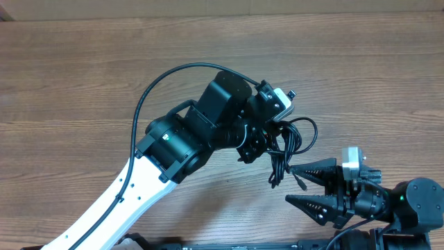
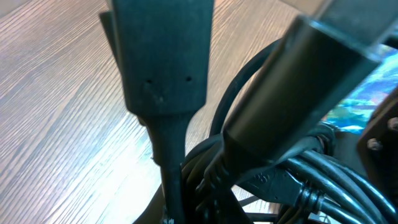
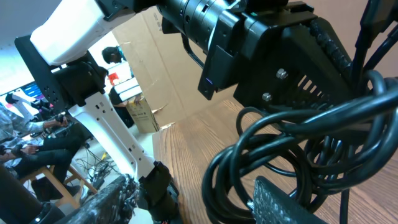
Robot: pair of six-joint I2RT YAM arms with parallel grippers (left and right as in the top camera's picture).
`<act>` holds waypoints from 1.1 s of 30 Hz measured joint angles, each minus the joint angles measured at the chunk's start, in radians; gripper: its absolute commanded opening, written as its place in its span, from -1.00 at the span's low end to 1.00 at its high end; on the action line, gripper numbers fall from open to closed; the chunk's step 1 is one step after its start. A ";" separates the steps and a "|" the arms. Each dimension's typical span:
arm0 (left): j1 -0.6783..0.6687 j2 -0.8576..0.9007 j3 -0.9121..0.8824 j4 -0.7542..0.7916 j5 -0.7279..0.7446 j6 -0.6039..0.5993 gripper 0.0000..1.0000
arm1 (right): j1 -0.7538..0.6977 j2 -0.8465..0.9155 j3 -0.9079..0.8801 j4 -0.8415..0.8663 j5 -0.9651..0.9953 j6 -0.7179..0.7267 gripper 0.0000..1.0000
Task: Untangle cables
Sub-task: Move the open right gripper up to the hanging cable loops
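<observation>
cables (image 1: 300,132) bunched in closed left gripper (image 1: 262,147); right gripper (image 1: 290,185) parted nearby.
</observation>
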 measured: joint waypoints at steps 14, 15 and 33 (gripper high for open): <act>0.000 0.000 0.000 0.043 0.066 -0.021 -0.91 | 0.000 0.000 0.000 0.002 0.000 0.000 0.09; 0.000 0.000 0.000 0.050 0.076 -0.024 -0.91 | 0.000 0.000 0.000 0.002 0.000 0.002 0.21; -0.002 0.000 -0.001 0.052 0.169 -0.033 -0.91 | -0.004 0.000 0.002 0.005 0.004 -0.003 -0.92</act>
